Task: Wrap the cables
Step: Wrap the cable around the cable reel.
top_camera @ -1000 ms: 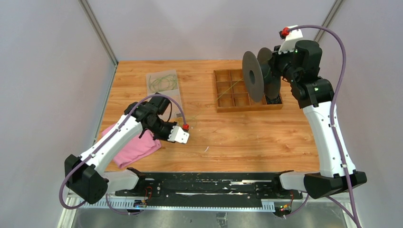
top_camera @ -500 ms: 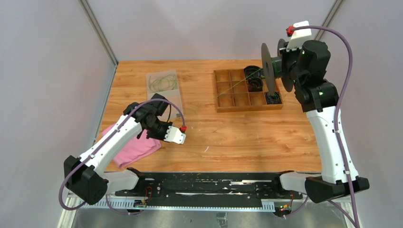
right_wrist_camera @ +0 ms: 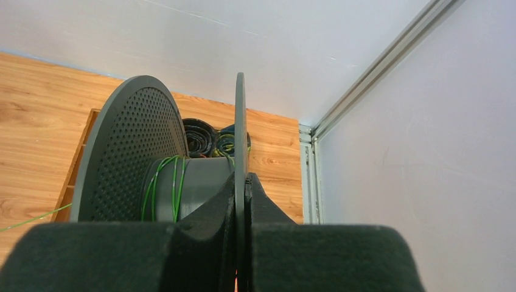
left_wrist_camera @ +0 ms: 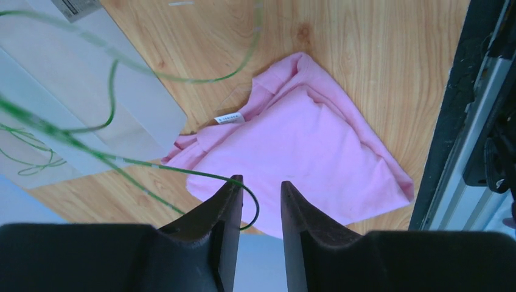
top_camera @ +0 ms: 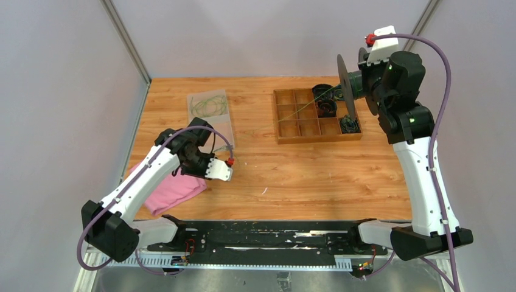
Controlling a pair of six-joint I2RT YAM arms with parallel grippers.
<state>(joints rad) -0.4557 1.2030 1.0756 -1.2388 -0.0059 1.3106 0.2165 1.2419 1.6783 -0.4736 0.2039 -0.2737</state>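
Note:
A thin green cable (left_wrist_camera: 182, 172) runs across the table, hooks over the tip of my left gripper's left finger and curls into the gap. The left gripper (left_wrist_camera: 260, 182) stands open, pinching nothing, above a pink cloth (left_wrist_camera: 304, 146). From above, this gripper (top_camera: 185, 170) is at the table's left. My right gripper (right_wrist_camera: 241, 177) is shut on the flange of a big black spool (right_wrist_camera: 137, 140), held high at the back right (top_camera: 348, 79). A few green turns (right_wrist_camera: 173, 182) lie on its hub. The cable (top_camera: 298, 111) stretches from the spool across the tray.
A clear bag (top_camera: 210, 106) with a loose coil of green cable lies at the back left. A wooden compartment tray (top_camera: 286, 141) at the back right holds dark wound coils (top_camera: 325, 100). The pink cloth (top_camera: 170, 191) lies near the front left edge.
The right arm swung the spool right and turned it edge-on, then held still. The left gripper drifted slightly left and its jaws widened a little.

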